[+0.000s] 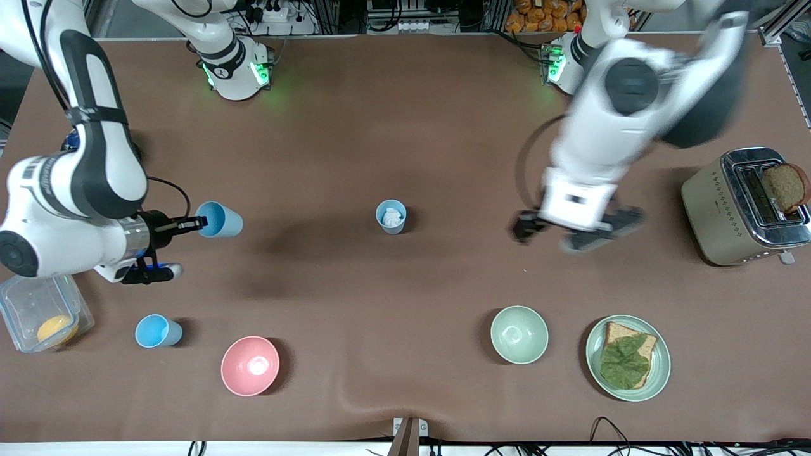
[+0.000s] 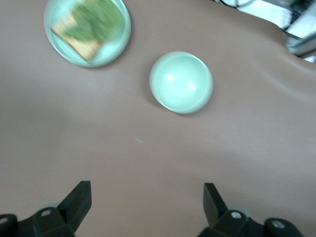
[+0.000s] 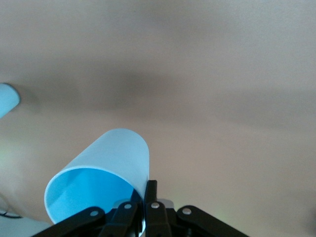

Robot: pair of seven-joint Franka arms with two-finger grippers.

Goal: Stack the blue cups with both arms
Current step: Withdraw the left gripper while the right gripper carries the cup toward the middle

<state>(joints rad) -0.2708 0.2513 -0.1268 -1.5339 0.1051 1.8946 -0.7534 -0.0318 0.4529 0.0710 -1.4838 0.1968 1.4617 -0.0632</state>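
Right hand (image 1: pixel 197 223) pinches a tilted light-blue plastic cup (image 1: pixel 220 220) by its rim, over the worktop (image 1: pixel 405 126).
Upright centre blue cup (image 1: pixel 391 216) lies toward the left arm's end; left hand (image 1: pixel 573 231) spread, equally near.

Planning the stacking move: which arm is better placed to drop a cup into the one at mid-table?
The right one, probably. The right gripper is already shut on a blue cup. The left gripper is open and empty over bare table some way from the mid-table cup, which has something white inside.
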